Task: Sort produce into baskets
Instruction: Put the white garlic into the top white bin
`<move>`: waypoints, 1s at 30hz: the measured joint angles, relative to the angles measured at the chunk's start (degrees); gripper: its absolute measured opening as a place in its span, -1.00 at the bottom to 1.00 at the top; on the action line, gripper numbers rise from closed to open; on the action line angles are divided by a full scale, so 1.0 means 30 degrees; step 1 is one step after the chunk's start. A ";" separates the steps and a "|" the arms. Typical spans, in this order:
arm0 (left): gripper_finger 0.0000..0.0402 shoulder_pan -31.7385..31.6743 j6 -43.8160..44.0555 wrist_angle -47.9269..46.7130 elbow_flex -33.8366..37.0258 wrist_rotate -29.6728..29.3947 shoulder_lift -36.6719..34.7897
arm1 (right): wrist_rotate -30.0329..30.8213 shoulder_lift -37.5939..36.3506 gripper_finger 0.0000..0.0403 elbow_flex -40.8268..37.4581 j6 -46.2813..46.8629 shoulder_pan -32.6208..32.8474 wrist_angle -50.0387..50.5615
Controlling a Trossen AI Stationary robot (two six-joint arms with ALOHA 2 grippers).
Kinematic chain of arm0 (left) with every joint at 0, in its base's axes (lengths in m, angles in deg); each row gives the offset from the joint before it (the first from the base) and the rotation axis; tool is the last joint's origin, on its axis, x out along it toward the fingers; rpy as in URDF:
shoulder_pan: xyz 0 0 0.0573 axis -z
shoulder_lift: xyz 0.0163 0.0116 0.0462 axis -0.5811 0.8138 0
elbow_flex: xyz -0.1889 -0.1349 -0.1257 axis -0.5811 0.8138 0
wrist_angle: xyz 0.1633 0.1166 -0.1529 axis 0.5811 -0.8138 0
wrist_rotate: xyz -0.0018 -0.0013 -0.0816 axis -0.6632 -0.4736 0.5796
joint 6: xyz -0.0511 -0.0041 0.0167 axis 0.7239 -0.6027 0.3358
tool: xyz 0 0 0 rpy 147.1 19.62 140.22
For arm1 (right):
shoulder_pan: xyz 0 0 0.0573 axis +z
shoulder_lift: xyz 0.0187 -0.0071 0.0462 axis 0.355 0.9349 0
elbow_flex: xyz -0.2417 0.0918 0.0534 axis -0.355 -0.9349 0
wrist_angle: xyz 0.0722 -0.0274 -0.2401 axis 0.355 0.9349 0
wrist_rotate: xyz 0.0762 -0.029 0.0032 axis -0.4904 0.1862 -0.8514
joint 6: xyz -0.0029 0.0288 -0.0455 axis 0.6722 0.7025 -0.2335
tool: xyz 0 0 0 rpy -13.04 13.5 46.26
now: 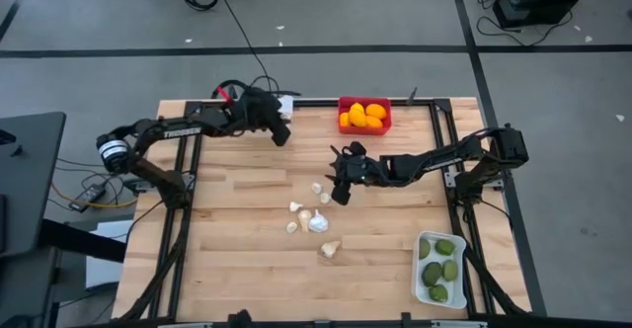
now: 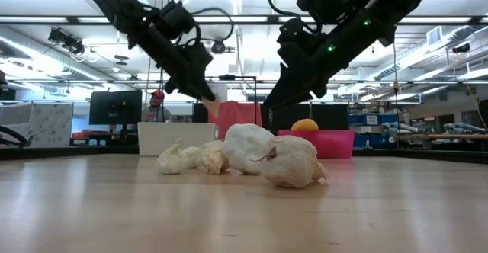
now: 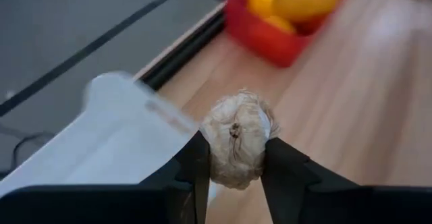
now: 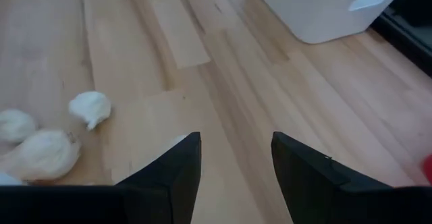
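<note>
So the left gripper (image 3: pixel 233 177) is pinching a garlic bulb (image 3: pixel 237 137) at the table's far left, right by the white basket (image 3: pixel 101 150), its stem end facing the wrist camera. Over mid-table, the right gripper (image 4: pixel 233 177) hangs with fingers spread, just right of the loose garlic bulbs (image 1: pixel 311 216). Oranges fill the red basket (image 1: pixel 364 127) at the far edge.
</note>
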 joint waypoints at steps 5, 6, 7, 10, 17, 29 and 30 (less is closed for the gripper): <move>-0.21 -0.1284 0.0215 -0.1479 0.0004 -0.0201 0.0949 | -0.0327 0.0000 -0.05 0.0000 0.0183 -0.0197 -0.0159; -0.15 -0.1492 0.0219 -0.1568 0.0004 -0.0516 0.1087 | -0.0521 0.0000 -0.05 0.0000 0.0040 -0.0204 -0.0153; -0.08 -0.1721 0.0279 -0.1654 0.0004 -0.0829 0.1201 | -0.0655 0.0000 -0.05 0.0000 -0.0050 -0.0197 -0.0139; 0.14 -0.2279 0.0734 -0.2325 0.0004 -0.1451 0.1264 | -0.0740 0.0011 -0.05 0.0000 0.0306 -0.0057 0.0449; 0.49 -0.1870 0.0512 -0.2694 0.0004 -0.0019 0.0299 | -0.2725 0.0029 -0.03 -0.0008 0.1886 0.0262 0.3102; 0.52 0.4815 -0.1461 -0.1641 0.0004 0.0237 0.0170 | -0.4260 0.0099 0.26 -0.2941 0.0049 0.1296 -0.3274; 0.52 0.5367 -0.1503 -0.1226 0.0004 0.0237 0.0349 | -0.4147 0.0267 0.29 -0.2951 0.0001 0.1338 -0.3358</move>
